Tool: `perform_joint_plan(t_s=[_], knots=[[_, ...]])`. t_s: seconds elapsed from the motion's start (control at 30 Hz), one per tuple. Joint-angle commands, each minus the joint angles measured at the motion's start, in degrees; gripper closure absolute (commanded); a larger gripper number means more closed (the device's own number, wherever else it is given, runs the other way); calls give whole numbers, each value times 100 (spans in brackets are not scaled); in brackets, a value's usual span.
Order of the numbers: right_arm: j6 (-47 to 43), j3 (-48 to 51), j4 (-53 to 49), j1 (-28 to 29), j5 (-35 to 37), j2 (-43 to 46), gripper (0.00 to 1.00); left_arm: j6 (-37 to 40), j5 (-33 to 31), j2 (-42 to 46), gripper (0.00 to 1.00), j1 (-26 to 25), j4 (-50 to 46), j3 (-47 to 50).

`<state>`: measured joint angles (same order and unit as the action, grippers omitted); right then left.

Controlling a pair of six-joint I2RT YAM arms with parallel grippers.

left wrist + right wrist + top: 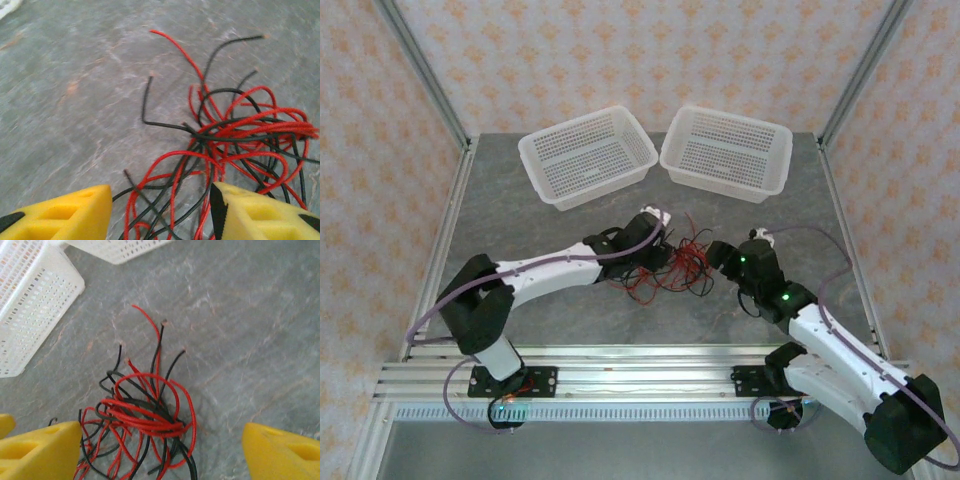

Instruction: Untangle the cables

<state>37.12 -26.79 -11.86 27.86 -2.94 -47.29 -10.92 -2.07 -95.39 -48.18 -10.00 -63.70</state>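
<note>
The cables (pixel 670 265) lie in one red and black tangle around the middle of the desk (pixel 550 320), well short of the two white baskets (pixel 588 155) (pixel 725 150) along the far edge. The left tool (pixel 658 248) sits at the tangle's left side and the right tool (pixel 720 256) at its right. From the left wrist, the left tool (pixel 160 212) has its yellow fingers (pixel 75 212) apart, with several strands (pixel 235 135) running loose through the gap, none pinched. From the right wrist, the right tool (pixel 162 450) stands wide apart, the knot (pixel 140 415) resting on the desk between and just ahead of its fingers, near one basket (pixel 30 300).
</note>
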Motion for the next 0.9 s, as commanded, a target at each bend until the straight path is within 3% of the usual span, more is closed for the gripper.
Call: perform_joint_plan(t_s=[0.0, 0.17, 0.37, 0.63, 0.87], knots=[[516, 104, 131, -85, -254, 173, 17, 1288, 77, -280, 44, -165, 442, -221], [506, 87, 41, -131, -336, 202, 16, 2526, -25, -593, 46, -174, 1151, -85], [524, 194, 33, -131, -383, 310, 14, 3591, 404, -652, 45, -148, 2000, 305], [595, 325, 6, -134, -422, 455, 14, 4014, 1171, -1612, 47, -56, 1028, -532], [669, 441, 8, -129, -461, 545, 14, 4085, 1302, -2047, 51, 30, 1234, -776]])
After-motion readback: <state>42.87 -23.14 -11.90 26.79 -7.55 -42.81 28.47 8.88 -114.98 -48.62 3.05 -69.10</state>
